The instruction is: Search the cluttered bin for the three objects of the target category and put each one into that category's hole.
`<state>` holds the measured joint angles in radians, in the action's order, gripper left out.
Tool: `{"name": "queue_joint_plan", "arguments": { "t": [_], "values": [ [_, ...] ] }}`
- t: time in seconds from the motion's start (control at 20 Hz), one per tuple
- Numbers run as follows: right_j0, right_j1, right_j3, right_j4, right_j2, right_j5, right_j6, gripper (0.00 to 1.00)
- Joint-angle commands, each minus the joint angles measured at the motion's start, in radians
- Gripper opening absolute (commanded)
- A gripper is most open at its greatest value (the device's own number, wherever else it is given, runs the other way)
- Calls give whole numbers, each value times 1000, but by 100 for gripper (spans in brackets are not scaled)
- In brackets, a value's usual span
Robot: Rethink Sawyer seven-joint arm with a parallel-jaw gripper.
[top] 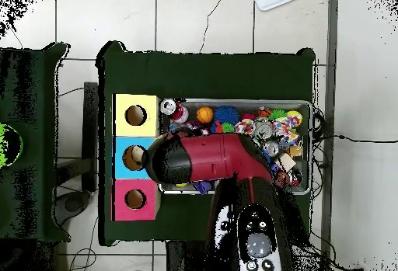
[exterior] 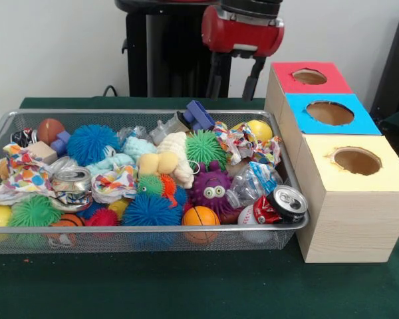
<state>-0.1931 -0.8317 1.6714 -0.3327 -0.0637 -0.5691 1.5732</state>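
Brimming wire-mesh bin (exterior: pixel 146 240) holds spiky rubber balls, crumpled cans; gripper (exterior: pixel 234 80) hangs parted, empty.

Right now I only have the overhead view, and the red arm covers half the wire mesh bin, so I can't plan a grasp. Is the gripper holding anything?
Observer: No. The gripper is open and empty.
Operator: Is it down among the toys?
Observer: No. It hangs above the level of the wire mesh bin, at the robot-side rim and clear of the clutter.
Operator: What sits closest below it?
Observer: From the front view, a blue plastic block toy on top of the pile by that rim. I can't judge whether it is exactly under the gripper.
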Motion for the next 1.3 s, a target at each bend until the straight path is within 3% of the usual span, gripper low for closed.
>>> {"name": "queue_joint_plan", "arguments": {
  "t": [0.05, 0.6, 1.3],
  "values": [
    [-79, 51, -61, -74, -120, -89, -184, 100],
    [-138, 88, -104, -130, -167, -72, -177, 100],
    [-195, 40, -75, -164, -217, -108, -203, 100]
  ]
}}
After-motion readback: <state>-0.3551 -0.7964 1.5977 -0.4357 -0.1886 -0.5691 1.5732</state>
